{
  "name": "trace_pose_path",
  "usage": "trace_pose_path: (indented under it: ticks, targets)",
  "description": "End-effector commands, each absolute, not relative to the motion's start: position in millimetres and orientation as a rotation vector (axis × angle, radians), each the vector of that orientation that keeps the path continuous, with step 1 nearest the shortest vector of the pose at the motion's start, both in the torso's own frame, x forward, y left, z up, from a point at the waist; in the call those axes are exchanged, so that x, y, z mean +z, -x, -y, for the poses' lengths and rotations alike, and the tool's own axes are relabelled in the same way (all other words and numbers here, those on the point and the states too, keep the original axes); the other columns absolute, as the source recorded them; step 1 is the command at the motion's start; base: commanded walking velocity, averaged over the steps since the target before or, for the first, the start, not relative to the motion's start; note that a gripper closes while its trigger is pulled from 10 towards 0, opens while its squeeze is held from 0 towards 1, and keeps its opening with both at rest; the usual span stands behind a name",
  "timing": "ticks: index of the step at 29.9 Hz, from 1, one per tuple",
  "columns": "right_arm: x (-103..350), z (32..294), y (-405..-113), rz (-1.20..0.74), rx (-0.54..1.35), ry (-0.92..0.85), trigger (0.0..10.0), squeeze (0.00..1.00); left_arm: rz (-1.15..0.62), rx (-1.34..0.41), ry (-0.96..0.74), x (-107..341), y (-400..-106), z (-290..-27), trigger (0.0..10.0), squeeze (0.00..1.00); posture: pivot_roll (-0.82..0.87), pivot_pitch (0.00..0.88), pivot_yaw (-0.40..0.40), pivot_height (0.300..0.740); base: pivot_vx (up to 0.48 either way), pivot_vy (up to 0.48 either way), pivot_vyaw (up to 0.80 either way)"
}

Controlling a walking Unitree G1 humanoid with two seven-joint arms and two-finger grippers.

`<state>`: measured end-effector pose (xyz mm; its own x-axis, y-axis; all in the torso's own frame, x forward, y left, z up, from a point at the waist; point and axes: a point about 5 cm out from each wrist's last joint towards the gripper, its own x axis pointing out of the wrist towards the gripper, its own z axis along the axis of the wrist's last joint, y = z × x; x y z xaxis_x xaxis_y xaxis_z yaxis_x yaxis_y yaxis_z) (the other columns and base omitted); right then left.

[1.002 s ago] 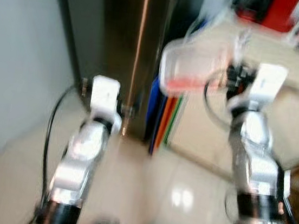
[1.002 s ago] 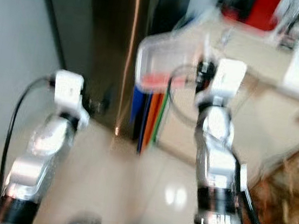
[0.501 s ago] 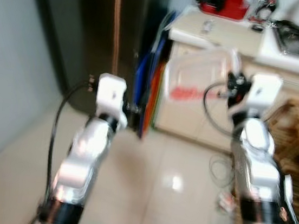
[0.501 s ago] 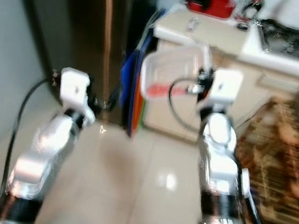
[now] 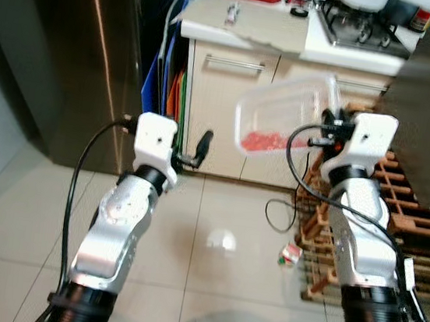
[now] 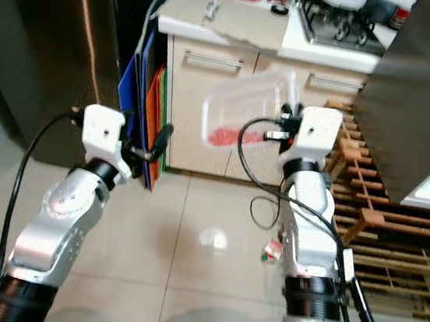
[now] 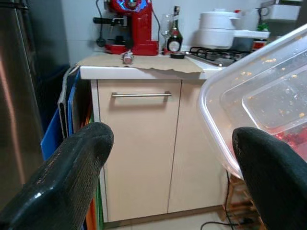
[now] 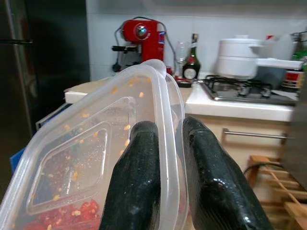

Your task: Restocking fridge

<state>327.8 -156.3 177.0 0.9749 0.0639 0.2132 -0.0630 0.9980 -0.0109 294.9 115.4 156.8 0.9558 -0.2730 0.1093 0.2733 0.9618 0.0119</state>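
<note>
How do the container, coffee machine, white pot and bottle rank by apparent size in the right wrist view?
1. Container, largest, though it is nearest the camera.
2. White pot and coffee machine, about alike.
3. Bottle, smallest.

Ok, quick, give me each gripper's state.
Left gripper: open, holding nothing.
Right gripper: closed on the tub.

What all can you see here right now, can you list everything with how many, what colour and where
Plastic container: one, clear, red bits inside, tilted, held in front of the cabinet.
Fridge: one, dark steel, robot's left.
Boards: several, blue, orange, green, between fridge and cabinet.
Cabinet: one, beige, bar handle.
Coffee machine: one, red, on the counter.
Stove: one, on the counter.
Wooden rack: one, brown, robot's right.
Left gripper: black fingers, open.
Right gripper: black fingers, clamped on the container's rim.
</note>
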Motion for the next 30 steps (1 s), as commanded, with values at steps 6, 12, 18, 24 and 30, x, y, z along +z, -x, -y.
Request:
trace_pose_path:
  ticks: [6, 12, 18, 24, 30]
  targets:
    - [178.2, 164.5, -328.6, 0.228, 0.043, 0.008, 0.0, 0.0, 0.134, -0.315, 0.004, 160.8, -292.8, -107.0, 10.0, 0.0, -0.02, 0.0, -0.022, 0.74, 0.0, -0.48, 0.0]
    - [178.1, 165.0, -328.2, 0.231, 0.045, 0.011, 0.0, 0.0, 0.142, -0.327, 0.002, 161.7, -293.4, -105.3, 10.0, 0.0, -0.03, 0.0, -0.023, 0.74, 0.0, -0.48, 0.0]
    - [175.0, 165.6, -327.2, 0.225, 0.039, 0.004, 0.0, 0.0, 0.142, -0.335, -0.012, 161.0, -293.9, -103.3, 10.0, 0.0, -0.03, 0.0, -0.021, 0.74, 0.0, -0.48, 0.0]
    - [174.6, 162.0, -325.6, 0.231, 0.056, 0.014, 0.0, 0.0, 0.143, -0.337, -0.017, 160.8, -294.7, -103.0, 10.0, 0.0, -0.03, 0.0, -0.021, 0.74, 0.0, -0.48, 0.0]
    - [173.5, 162.0, -325.5, 0.228, 0.058, 0.013, 0.0, 0.0, 0.141, -0.334, -0.02, 160.0, -294.9, -102.4, 10.0, 0.0, -0.03, 0.0, -0.022, 0.74, 0.0, -0.48, 0.0]
